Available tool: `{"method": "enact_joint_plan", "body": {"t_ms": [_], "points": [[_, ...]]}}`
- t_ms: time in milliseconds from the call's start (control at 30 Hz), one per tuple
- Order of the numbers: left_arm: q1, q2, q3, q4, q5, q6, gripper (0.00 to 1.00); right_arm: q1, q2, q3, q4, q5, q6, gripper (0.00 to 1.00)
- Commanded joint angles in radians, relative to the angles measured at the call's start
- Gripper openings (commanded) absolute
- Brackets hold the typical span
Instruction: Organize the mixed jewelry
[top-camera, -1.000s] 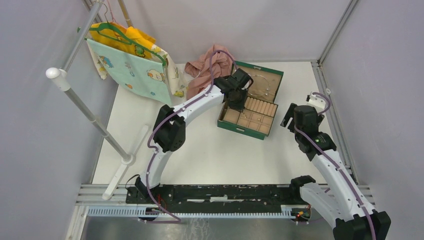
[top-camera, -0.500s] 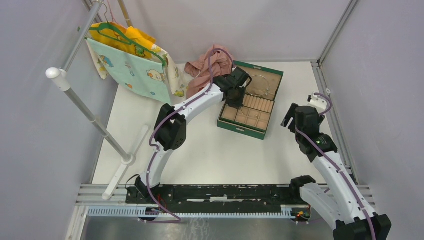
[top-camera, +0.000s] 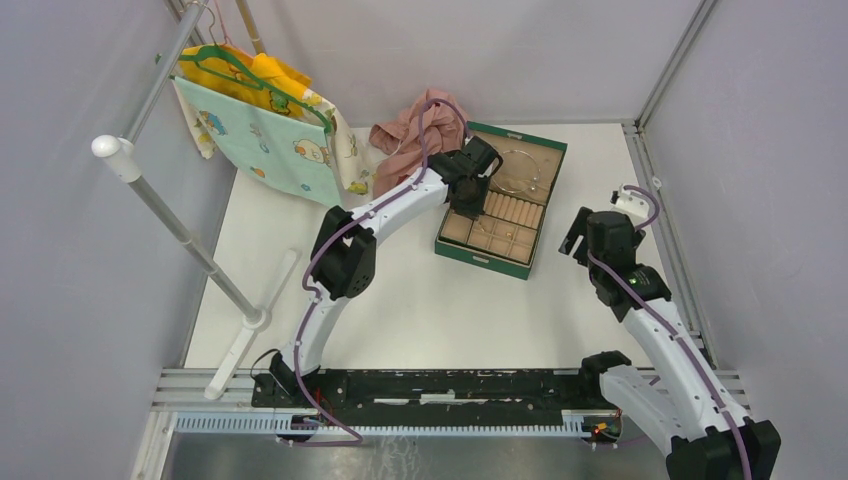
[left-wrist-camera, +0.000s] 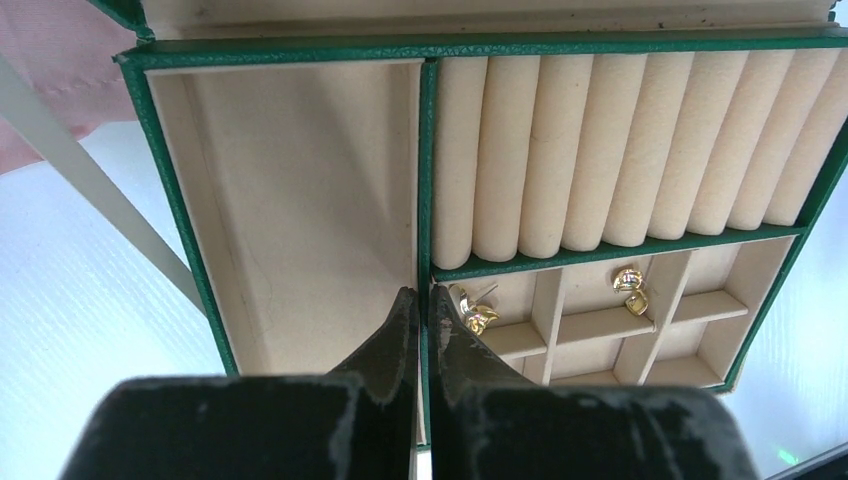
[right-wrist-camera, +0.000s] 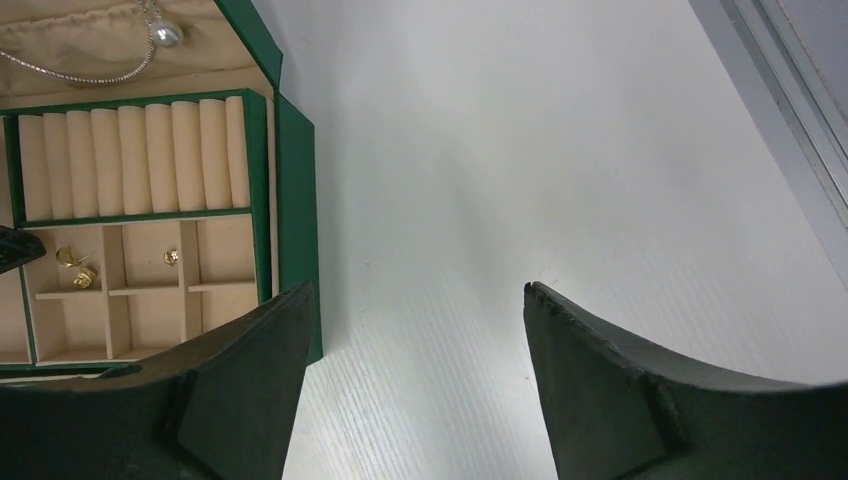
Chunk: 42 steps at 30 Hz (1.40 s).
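Note:
The open green box (top-camera: 482, 262) with its tan compartmented tray stands at the back middle of the table. In the left wrist view, gold earrings lie in two small compartments (left-wrist-camera: 473, 312) (left-wrist-camera: 630, 288). They also show in the right wrist view (right-wrist-camera: 76, 266) (right-wrist-camera: 172, 257). A thin silvery wire loop (top-camera: 522, 170) with a pearl (right-wrist-camera: 167, 36) lies in the lid part. My left gripper (left-wrist-camera: 418, 296) is shut and holds the tray by the divider between the big compartment and the small ones. My right gripper (right-wrist-camera: 415, 295) is open and empty over the white table, right of the box (right-wrist-camera: 292, 190).
A pink cloth (top-camera: 408, 135) lies just behind and left of the box. Children's clothes on hangers (top-camera: 262, 125) hang from a white rack (top-camera: 170, 215) at the left. A metal frame rail (top-camera: 665, 215) runs along the table's right edge.
My left gripper has shifted slightly toward the back left over the box. The right arm has barely moved.

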Motion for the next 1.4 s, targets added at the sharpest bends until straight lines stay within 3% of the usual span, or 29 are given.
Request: {"method": "enact_joint_plan", "body": {"t_ms": [0,567,1367], "points": [[0.0,0.013,0.058,0.024,0.021,0.063,0.02,-0.004,0.01,0.003,0.052,0.002,0.005,0.82],[0.0,0.085,0.091,-0.07,0.028,0.036,0.02,-0.004,0.042,0.003,0.079,-0.012,0.007,0.82],[0.001,-0.01,0.131,-0.087,0.062,-0.026,0.02,-0.004,0.05,-0.006,0.089,-0.027,0.011,0.82]]}}
